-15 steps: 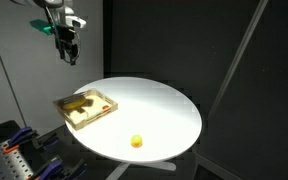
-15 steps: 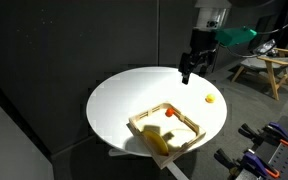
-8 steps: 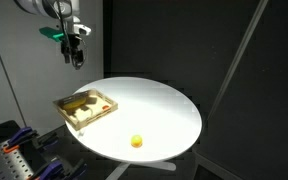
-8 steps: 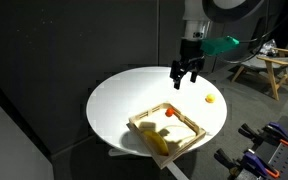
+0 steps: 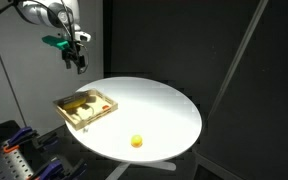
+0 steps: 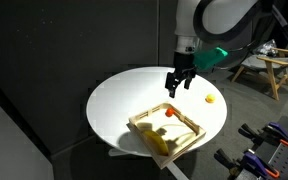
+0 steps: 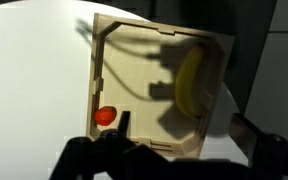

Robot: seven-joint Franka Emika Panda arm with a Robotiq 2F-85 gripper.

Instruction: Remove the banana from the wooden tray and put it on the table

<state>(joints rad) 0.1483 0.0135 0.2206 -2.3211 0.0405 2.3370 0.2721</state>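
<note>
One claw, empty: the gripper (image 6: 176, 88) hovered well above the table (image 6: 119, 105), its fingers spread wide with nothing between them. The wooden tray (image 7: 96, 70) sat close to the tabletop's edge, and the banana (image 7: 191, 80) lay inside it along the side nearest that edge, untouched. A small red thing (image 7: 105, 116) lay at the tray's opposite side.

I judged this to be the approach, before any grasp. In the wrist view the banana lay below the claw, off to the right of the midline. In an exterior view the claw hung over the tray's inner end. The next move, as I read it, called for shifting toward the edge, descending, and straddling the banana across its narrow width.
</note>
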